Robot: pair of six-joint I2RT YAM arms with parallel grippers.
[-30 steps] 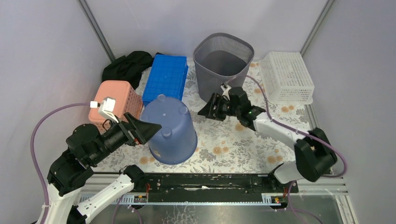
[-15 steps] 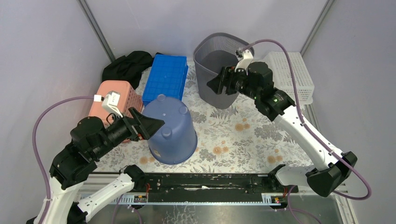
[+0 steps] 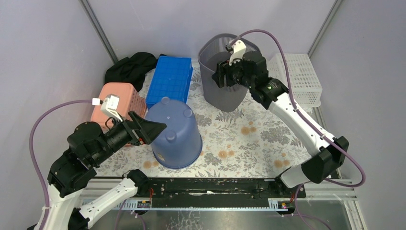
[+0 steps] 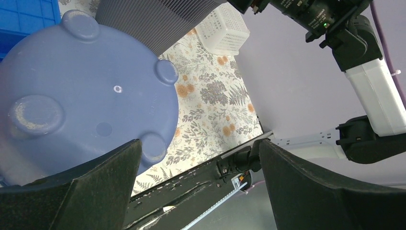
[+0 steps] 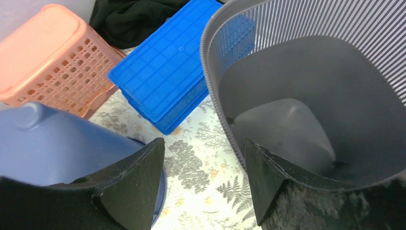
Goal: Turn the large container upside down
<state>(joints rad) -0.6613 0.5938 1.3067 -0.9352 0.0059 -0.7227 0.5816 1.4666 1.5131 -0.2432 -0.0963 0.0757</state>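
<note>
the large grey container (image 3: 224,98) stood upright at the back, right fingers (image 5: 131,191) parted over its rim holding nothing, left fingers (image 4: 91,191) wide and empty, so a deep pinch on the wall looked wise before tipping

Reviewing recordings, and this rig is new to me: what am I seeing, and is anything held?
Two robot arms stand at the near edge of a flowered table. One picture looks down from above; the others come from cameras on each wrist, the black wedges being fingers. On the table: an upright grey bin, an upturned blue bucket, pink basket, blue crate, white basket, black cloth. The left gripper is open by the bucket; the right gripper is open at the bin's rim. Nothing is held.
</note>
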